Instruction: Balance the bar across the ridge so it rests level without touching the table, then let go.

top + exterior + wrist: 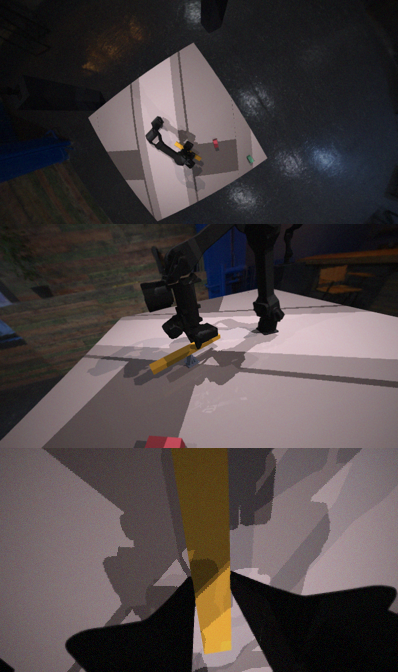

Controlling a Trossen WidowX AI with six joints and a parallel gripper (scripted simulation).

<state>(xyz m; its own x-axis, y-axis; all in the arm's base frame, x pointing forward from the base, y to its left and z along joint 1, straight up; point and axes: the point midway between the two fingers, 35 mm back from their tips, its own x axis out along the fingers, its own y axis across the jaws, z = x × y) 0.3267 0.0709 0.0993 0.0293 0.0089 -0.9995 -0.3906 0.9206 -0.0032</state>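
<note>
My gripper (189, 151) (199, 343) (210, 578) is shut on the yellow bar (179, 145) (173, 358) (205, 508), gripping it near its middle. The bar reaches out over a small grey-blue ridge (191, 361) that stands on the table (289, 403). In the exterior view the bar lies right over the ridge's top, and I cannot tell whether they touch. The bar is held about level and stays clear of the table. In the wrist view the ridge is hidden under the bar and fingers.
A red block (215, 142) (165, 441) and a green block (250, 159) lie towards the table's edge, apart from the bar. The arm's base (157, 122) (267, 325) stands behind the ridge. Dark floor surrounds the table.
</note>
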